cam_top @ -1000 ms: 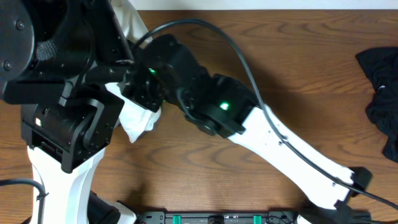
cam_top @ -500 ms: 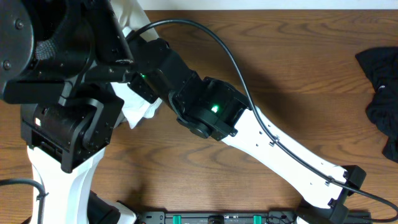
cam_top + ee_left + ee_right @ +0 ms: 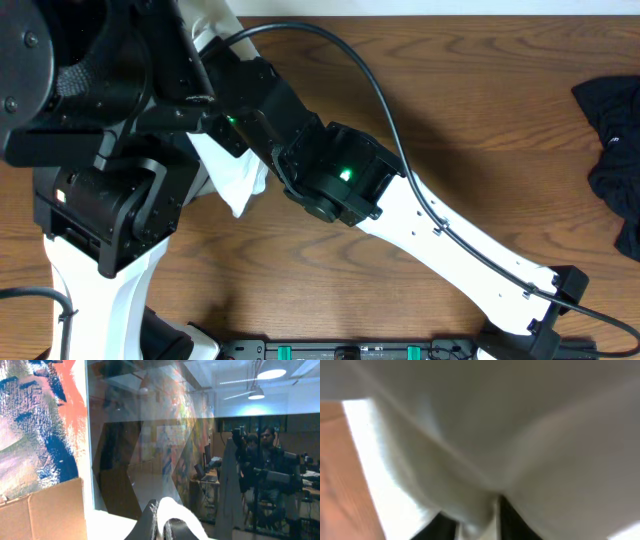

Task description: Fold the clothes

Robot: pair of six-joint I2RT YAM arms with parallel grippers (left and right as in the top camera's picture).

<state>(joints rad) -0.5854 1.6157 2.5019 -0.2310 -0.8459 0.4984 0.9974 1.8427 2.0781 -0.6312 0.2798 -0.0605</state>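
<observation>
The white T-shirt [image 3: 232, 178] hangs in the air at the left of the overhead view, mostly hidden behind both arms; a corner droops below them. My left gripper [image 3: 164, 522] points up toward the room and is shut on a fold of the white T-shirt [image 3: 172, 510]. My right gripper [image 3: 477, 522] is closing on the white T-shirt [image 3: 520, 435], whose cloth fills the whole right wrist view. In the overhead view the right arm reaches left across the table to the shirt, its jaws hidden. A black garment [image 3: 615, 150] lies bunched at the right edge of the table.
The left arm's bulky black and white body [image 3: 95, 180] fills the left side of the overhead view. The right arm [image 3: 450, 240] lies diagonally across the wooden table [image 3: 480, 110]. A black rail [image 3: 340, 350] runs along the front edge.
The right arm has swung its wrist further left and up toward the left arm. The hanging corner of the white shirt has shifted slightly right and lower.
</observation>
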